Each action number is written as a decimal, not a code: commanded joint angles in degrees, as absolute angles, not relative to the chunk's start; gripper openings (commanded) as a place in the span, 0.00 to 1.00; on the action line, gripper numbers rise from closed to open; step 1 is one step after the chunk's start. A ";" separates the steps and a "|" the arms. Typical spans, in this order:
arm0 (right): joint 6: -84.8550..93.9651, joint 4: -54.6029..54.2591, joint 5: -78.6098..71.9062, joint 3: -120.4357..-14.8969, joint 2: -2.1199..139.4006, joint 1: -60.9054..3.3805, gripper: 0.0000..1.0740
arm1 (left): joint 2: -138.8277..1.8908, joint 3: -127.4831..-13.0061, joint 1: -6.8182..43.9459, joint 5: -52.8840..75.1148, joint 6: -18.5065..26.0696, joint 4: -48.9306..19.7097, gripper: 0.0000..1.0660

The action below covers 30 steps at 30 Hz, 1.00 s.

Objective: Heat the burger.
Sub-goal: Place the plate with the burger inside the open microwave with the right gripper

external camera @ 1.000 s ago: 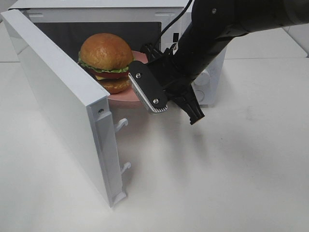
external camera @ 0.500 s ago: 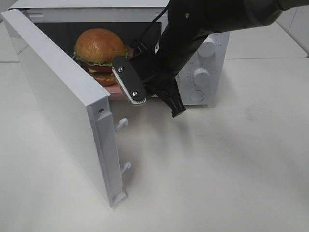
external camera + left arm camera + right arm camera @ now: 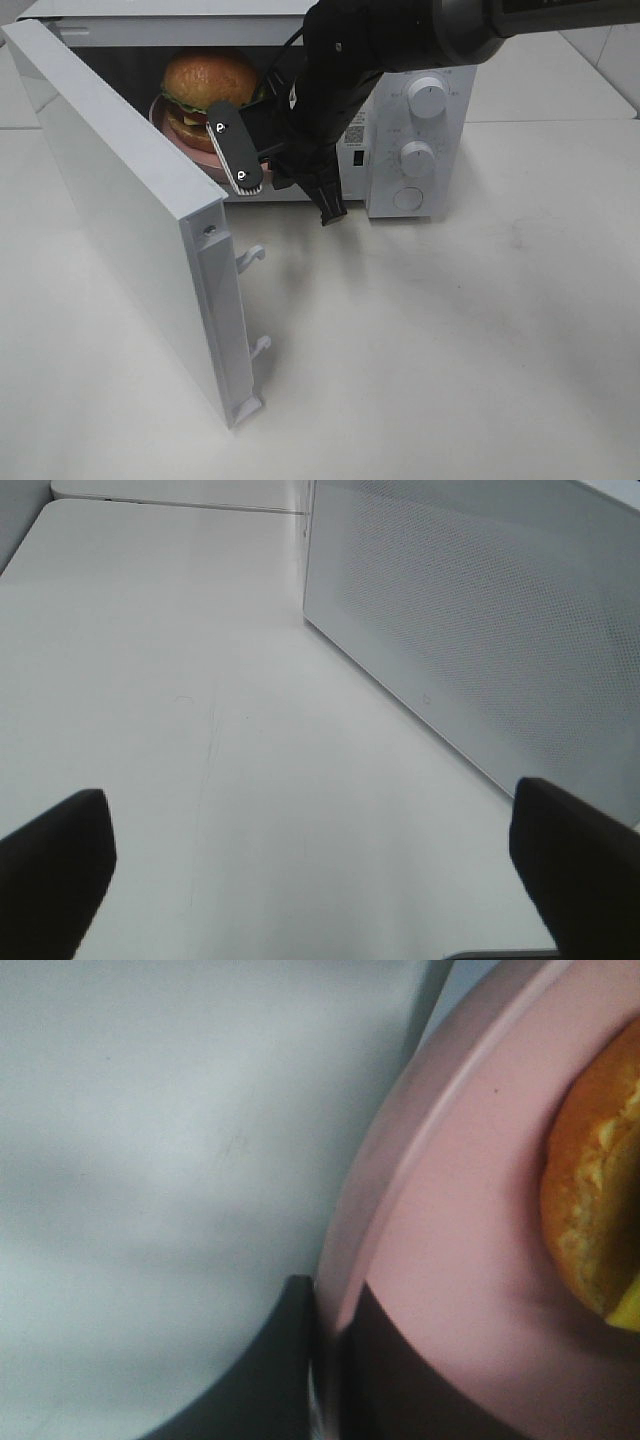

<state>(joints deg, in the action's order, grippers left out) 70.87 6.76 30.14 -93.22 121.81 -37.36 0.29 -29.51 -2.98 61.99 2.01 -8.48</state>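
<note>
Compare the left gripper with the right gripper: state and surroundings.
The left gripper is wide open and empty; the right gripper is shut on the rim of the pink plate. The left gripper hangs over the table beside the microwave door; the right gripper works at the mouth of the microwave. Both have dark fingers.

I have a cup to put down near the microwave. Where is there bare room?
The table in front of the microwave, right of its open door, is bare and wide. The table on the door's outer side is bare too. It is crowded at the oven's mouth, where the right claw holds the pink plate bearing the burger.
</note>
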 commanded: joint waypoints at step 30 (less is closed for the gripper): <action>59.30 13.35 29.85 -111.96 133.27 -37.18 0.08 | 1.15 -29.56 -3.21 61.25 2.01 -8.54 0.94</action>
